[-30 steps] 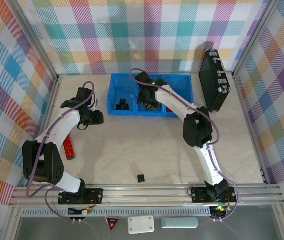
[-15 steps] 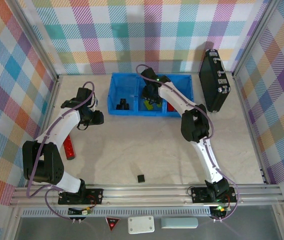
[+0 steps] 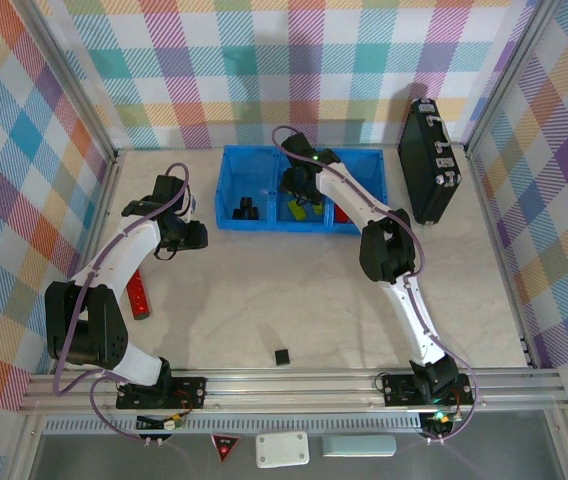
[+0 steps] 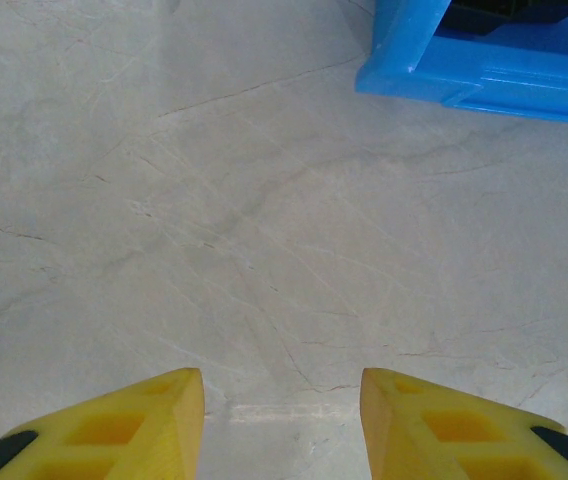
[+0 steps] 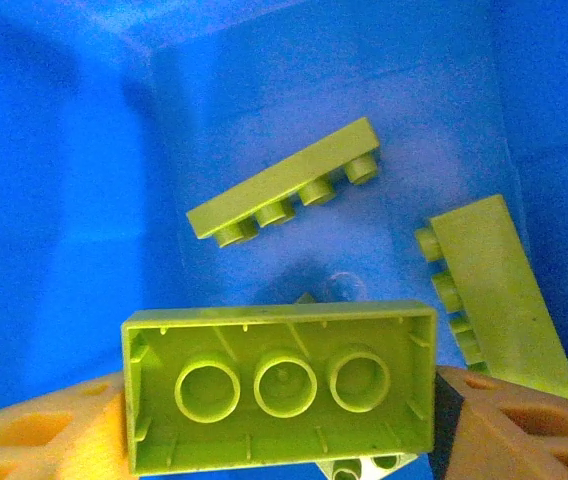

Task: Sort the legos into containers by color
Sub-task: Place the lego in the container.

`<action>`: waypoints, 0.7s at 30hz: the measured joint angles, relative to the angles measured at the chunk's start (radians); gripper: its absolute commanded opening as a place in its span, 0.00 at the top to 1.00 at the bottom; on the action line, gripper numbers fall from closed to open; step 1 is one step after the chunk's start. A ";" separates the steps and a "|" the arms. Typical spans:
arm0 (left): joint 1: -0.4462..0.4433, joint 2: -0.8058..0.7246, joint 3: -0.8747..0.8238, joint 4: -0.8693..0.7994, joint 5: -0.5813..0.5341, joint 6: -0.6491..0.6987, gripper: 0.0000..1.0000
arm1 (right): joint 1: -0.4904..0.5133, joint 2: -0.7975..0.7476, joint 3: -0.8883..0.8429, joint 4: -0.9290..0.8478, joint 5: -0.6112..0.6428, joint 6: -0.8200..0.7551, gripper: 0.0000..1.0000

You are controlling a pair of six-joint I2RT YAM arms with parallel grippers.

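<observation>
- Legos (image 5: pixel 279 385) in lime-green lie in one compartment of the blue tray (image 5: pixel 54 200). The top view places it as the middle compartment, in the upper centre of the frame.
- The largest is a lime-green brick (image 5: pixel 264 440), a rectangle seen from its hollow underside with three round tubes in a row. It sits in the lower centre of the right wrist view.
- Two thin lime-green plates (image 5: pixel 284 185) lie on the blue floor beneath it. One is slanted in the middle of the frame and the other is along the right edge.
- In the top view, black legos (image 3: pixel 247 209) sit in the tray's left compartment and a red lego (image 3: pixel 344 213) in the right one.
- A black square lego (image 3: pixel 282 356) lies alone on the table, in the lower centre of the top view.
- The right pincer (image 5: pixel 284 420) hangs over the middle compartment. Its fingers (image 5: pixel 44 440) are parted to the brick's length and meet both short ends, letting it go.
- The left pincer (image 4: pixel 282 410) hovers over bare table, left of the tray's corner. Its tips are apart, with nothing between them or touching them.
</observation>
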 measured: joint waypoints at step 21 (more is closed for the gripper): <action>-0.016 -0.012 0.000 -0.004 0.012 -0.009 0.53 | 0.001 -0.210 -0.085 -0.054 -0.014 -0.073 0.27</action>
